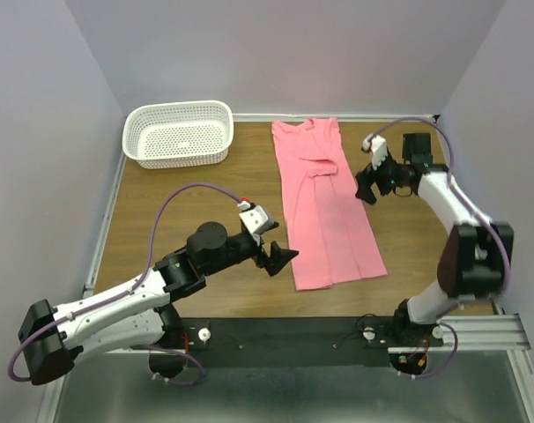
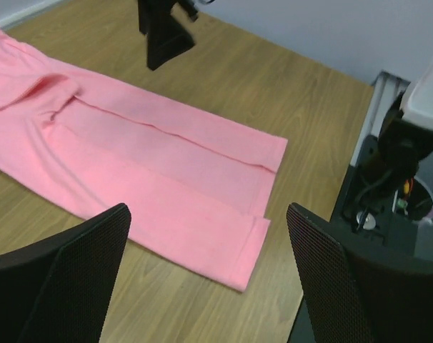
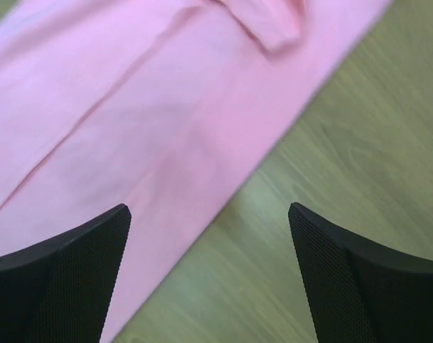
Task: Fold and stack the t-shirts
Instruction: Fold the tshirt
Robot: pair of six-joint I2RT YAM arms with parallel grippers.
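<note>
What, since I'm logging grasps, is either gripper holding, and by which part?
Nothing is held. The left gripper and the right gripper both stand open and empty; the t-shirt lies free between them.

In front of me, the wooden table (image 1: 408, 238) carries two things. A pink t-shirt (image 1: 324, 211) lies flat on it, folded into a long narrow strip running from the far edge toward me. A white basket (image 1: 174, 159) sits in the far left corner, clear of the shirt.
</note>
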